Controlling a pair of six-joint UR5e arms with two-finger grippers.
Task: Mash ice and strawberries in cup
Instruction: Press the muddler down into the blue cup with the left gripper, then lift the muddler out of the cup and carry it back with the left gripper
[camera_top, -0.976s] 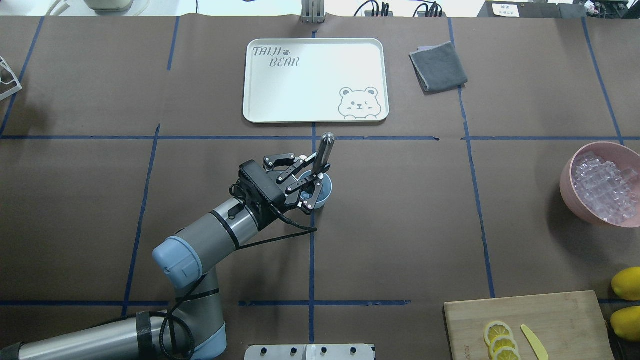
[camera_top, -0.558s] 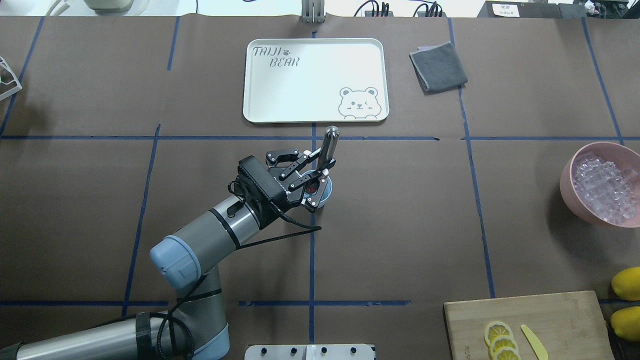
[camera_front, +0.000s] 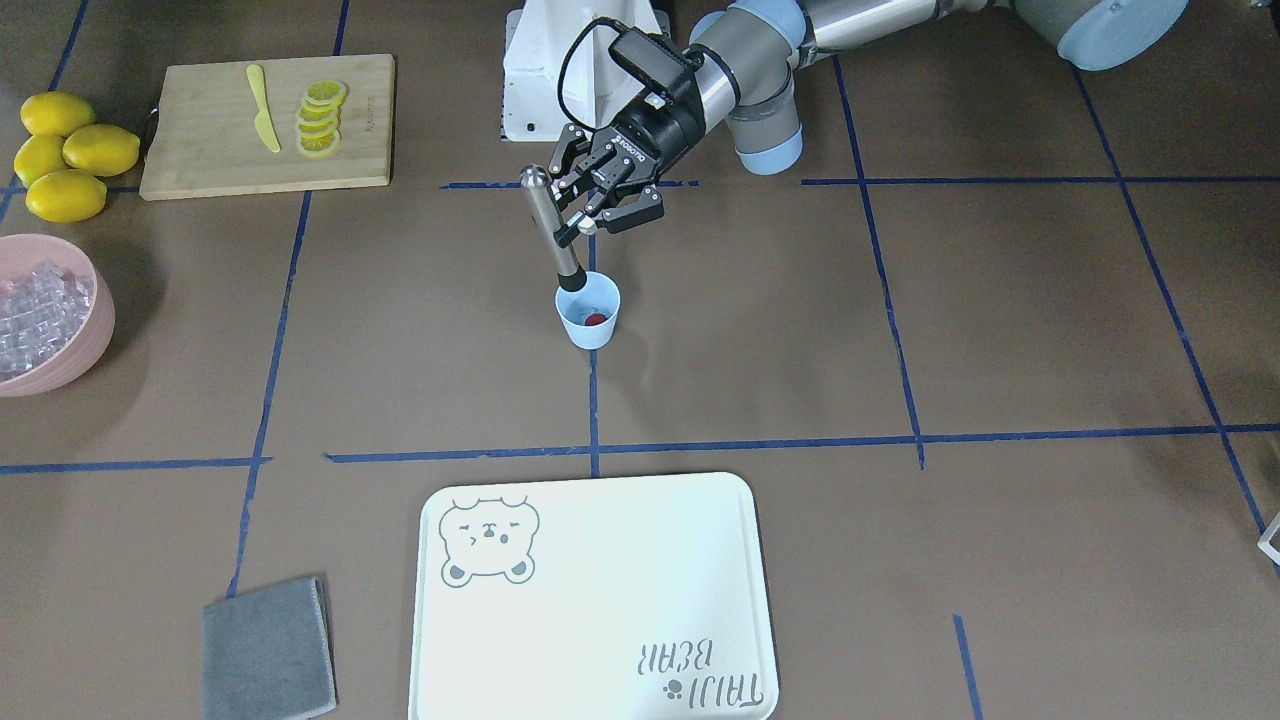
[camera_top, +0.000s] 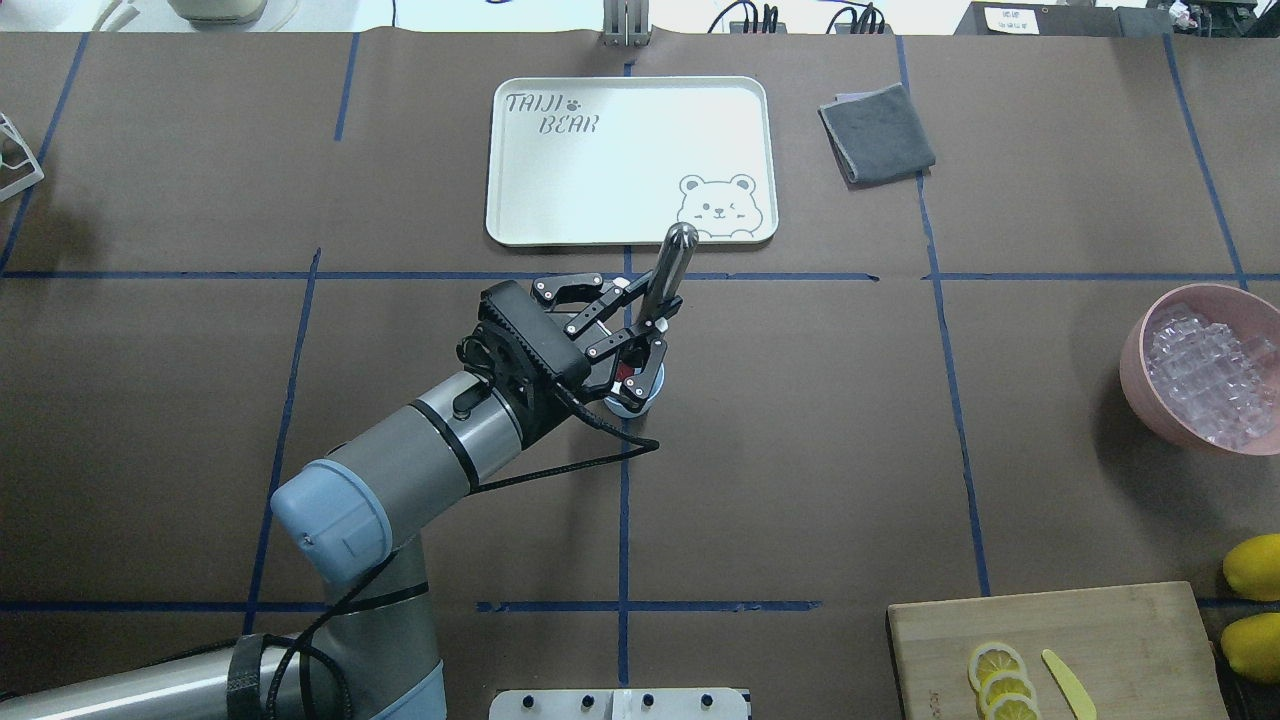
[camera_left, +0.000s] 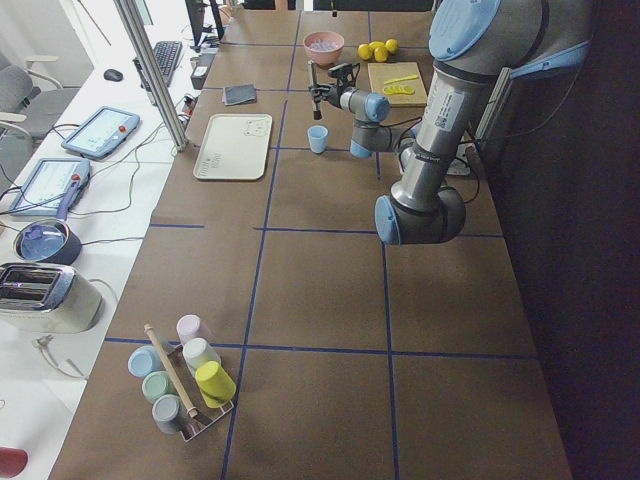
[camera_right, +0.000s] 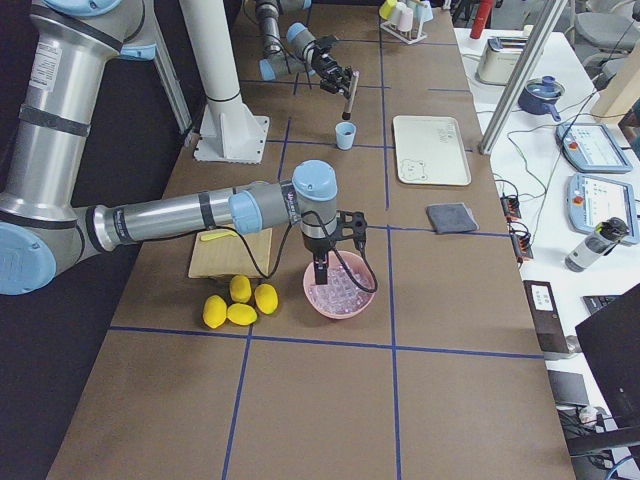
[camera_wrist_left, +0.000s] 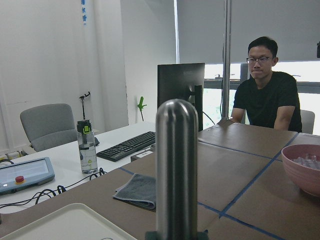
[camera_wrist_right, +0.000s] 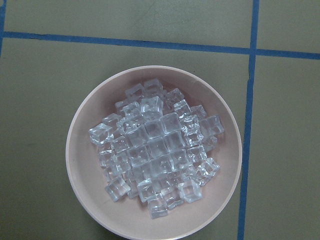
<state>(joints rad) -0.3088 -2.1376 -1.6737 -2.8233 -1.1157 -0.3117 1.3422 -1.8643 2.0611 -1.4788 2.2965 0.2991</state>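
Brown table (camera_top: 800, 450) (blue tape grid): tray (camera_top: 620, 170), grey cloth (camera_top: 877, 133), cup (camera_front: 588, 332), pink bowl (camera_top: 1135, 365), cutting board (camera_front: 200, 130), lemons (camera_front: 100, 148).

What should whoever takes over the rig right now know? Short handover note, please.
The left gripper is shut on a steel pestle, whose tip hangs just above the cup.
The right gripper is over the pink bowl of ice; it is open.
The cup stands upright mid-table with one strawberry inside; ice in it cannot be made out.
Done: berry loaded, pestle in hand.
Left: confirm ice is in the cup, then carry the pestle away from the cup and put it down.
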